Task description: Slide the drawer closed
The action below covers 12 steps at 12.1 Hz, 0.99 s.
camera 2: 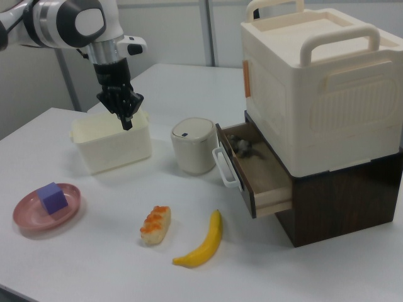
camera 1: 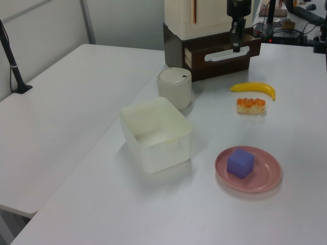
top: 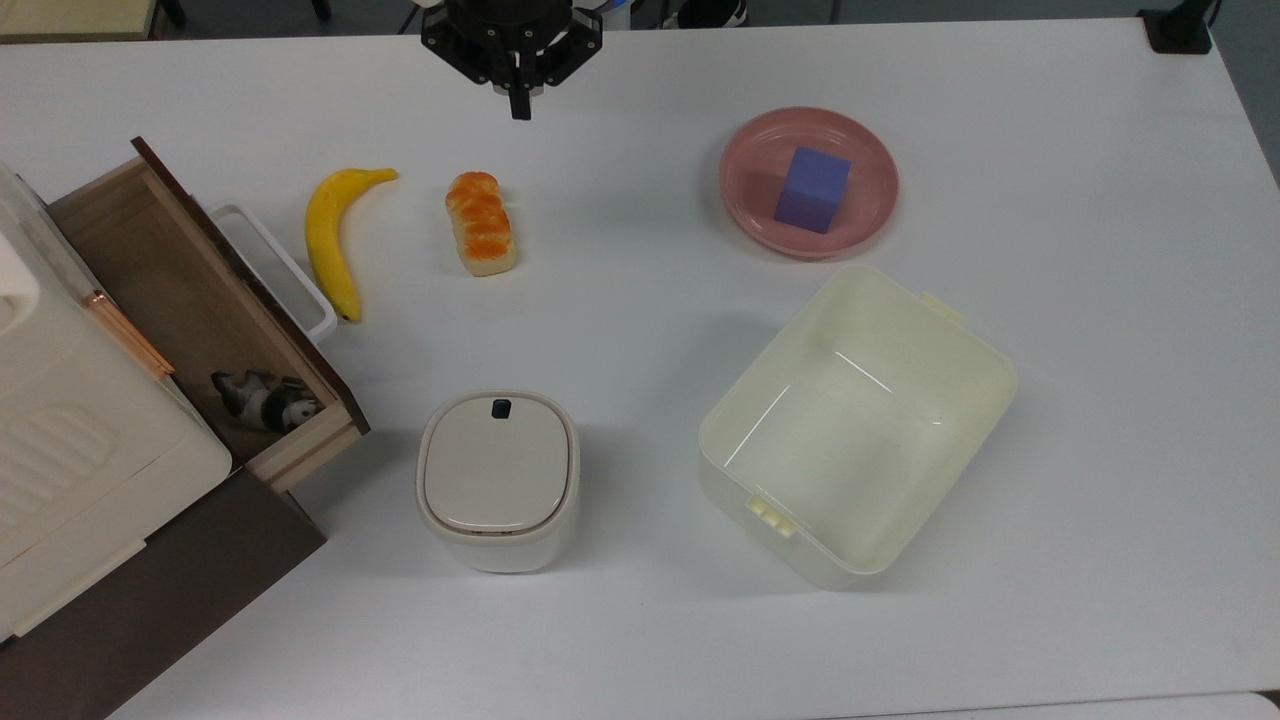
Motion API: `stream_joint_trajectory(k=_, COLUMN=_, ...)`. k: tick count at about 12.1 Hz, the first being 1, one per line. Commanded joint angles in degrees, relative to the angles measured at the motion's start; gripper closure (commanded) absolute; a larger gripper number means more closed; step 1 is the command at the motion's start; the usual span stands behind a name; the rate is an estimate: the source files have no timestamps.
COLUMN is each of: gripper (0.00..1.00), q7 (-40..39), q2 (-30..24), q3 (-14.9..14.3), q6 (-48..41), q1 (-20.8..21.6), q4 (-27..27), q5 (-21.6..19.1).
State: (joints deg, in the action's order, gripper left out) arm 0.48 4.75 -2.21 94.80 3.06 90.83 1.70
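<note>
Standing open from the dark cabinet (camera 2: 343,207), the drawer (camera 2: 255,170) looks rigid and light-running; I judge its white handle (camera 2: 225,168) the place to push. My gripper (camera 2: 128,121), fingers pressed together, hangs well apart above the table (top: 1100,400).

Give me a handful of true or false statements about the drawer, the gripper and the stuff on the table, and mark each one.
1. The drawer stands open. True.
2. The gripper grips the drawer's white handle. False: it hangs in the air well away from the handle, fingers shut on nothing.
3. A purple cube sits on the pink plate. True.
4. The banana lies inside the cream tub. False: it lies on the table near the drawer's front; the tub holds nothing.
5. A small toy animal lies in the drawer. True.
6. The lid of the small white bin is off. False: the lid is on.
</note>
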Motion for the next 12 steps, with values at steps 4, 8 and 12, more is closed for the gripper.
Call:
stream_joint_trajectory(k=4, gripper=1.0, q7=1.88, q2=-0.09, q3=-0.95, q6=-0.5, q1=-2.7, q4=1.19, q5=-2.05)
stream_joint_trajectory(k=8, gripper=1.0, q7=7.07, q2=1.22, q3=-0.95, q6=4.84, q1=-5.51, q4=5.39, q5=-2.23)
stream_joint_trajectory(k=12, gripper=1.0, q7=12.69, q2=3.07, q3=-0.95, q6=17.59, q1=-9.2, q4=11.29, q5=-2.23)
